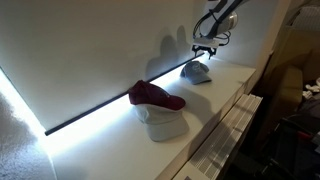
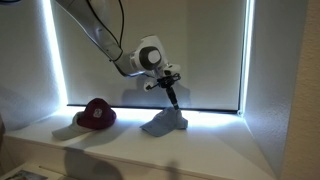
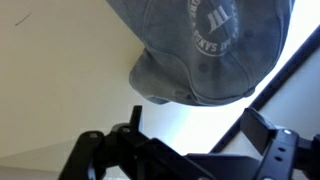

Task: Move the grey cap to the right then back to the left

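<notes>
Dim room, backlit. Bright light leaks along the blind point(image 2: 210, 50) edges and glares off the surface point(image 1: 225, 90). Exterior views soft and noisy. Wrist view blurred, foreground dark.

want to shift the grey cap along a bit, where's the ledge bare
Bare ledge lies between the grey cap and the side wall, plus a strip between the grey cap and the maroon cap. Crowded where maroon cap and pale cap sit together.

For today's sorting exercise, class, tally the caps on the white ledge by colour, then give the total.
maroon cap: 1
pale off-white cap: 1, lying under the maroon one
blue-grey cap: 1
Total: 3 caps
</notes>
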{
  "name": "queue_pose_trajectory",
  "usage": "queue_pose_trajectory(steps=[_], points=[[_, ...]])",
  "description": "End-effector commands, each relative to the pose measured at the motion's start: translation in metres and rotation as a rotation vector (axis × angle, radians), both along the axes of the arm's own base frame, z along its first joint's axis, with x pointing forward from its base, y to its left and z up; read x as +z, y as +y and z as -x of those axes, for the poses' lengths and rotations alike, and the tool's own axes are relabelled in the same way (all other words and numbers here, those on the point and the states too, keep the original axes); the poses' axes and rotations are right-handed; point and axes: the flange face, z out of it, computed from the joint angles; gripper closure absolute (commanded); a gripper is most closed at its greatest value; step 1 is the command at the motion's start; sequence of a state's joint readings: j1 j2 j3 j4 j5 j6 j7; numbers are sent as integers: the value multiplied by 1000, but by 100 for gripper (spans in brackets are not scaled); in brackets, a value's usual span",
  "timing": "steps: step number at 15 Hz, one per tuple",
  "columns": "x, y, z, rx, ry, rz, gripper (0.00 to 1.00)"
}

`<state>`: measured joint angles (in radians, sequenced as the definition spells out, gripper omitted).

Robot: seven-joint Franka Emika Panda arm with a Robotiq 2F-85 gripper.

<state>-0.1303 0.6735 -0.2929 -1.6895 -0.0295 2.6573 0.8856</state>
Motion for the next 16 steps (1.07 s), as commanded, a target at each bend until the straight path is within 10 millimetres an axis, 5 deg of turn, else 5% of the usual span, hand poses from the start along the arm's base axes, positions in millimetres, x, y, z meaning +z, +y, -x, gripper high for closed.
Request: queue_pose_trajectory(steps=[1, 8, 12, 13, 16], points=[[0, -1, -1, -8, -10, -6, 0], [-6, -1, -1, -4, -4, -16, 0], [-6, 43, -39, 65, 152, -43, 0], [-1, 26, -20, 33, 96, -37, 0], [-2, 51, -38, 65, 133, -42, 0]])
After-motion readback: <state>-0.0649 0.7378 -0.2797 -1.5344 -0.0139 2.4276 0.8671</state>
